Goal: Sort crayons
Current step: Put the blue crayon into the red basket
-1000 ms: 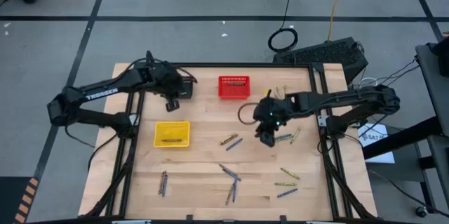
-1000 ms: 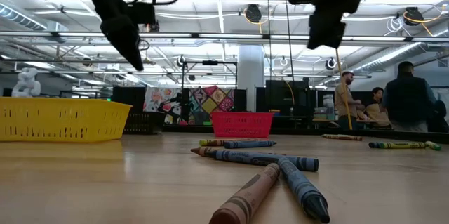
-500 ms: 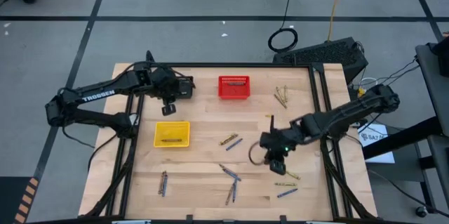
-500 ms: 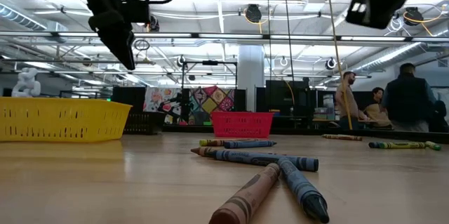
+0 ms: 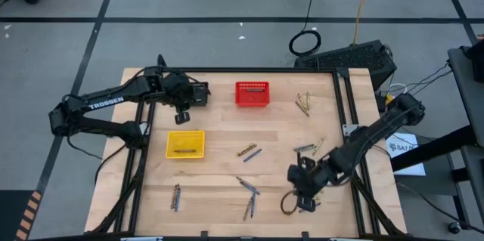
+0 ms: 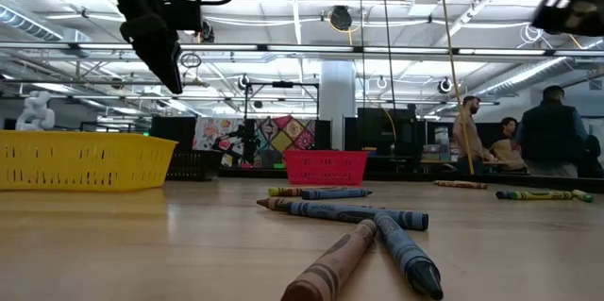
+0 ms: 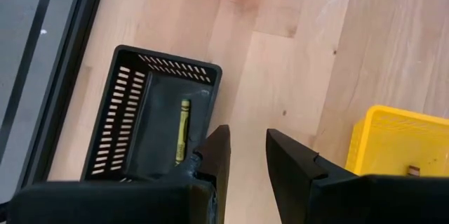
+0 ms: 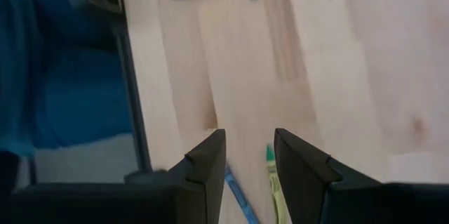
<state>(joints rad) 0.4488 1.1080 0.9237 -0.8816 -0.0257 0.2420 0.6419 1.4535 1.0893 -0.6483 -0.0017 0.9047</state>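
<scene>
Right claw (image 5: 301, 202) moved nearer, left claw (image 5: 184, 112) unmoved

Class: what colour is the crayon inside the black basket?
Yellow-green crayon, in the black basket; left wrist view shows it best.

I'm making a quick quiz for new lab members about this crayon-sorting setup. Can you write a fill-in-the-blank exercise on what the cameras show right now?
1. The black basket holds one ____ crayon.
2. In the high view, the basket nearest the table's far edge is the ____ one.
3. The left gripper hangs above the table with its fingers ____ and nothing between them.
4. The right gripper is over the table's ____ right corner in the high view.

Missing words: yellow-green; red; open; near
</scene>
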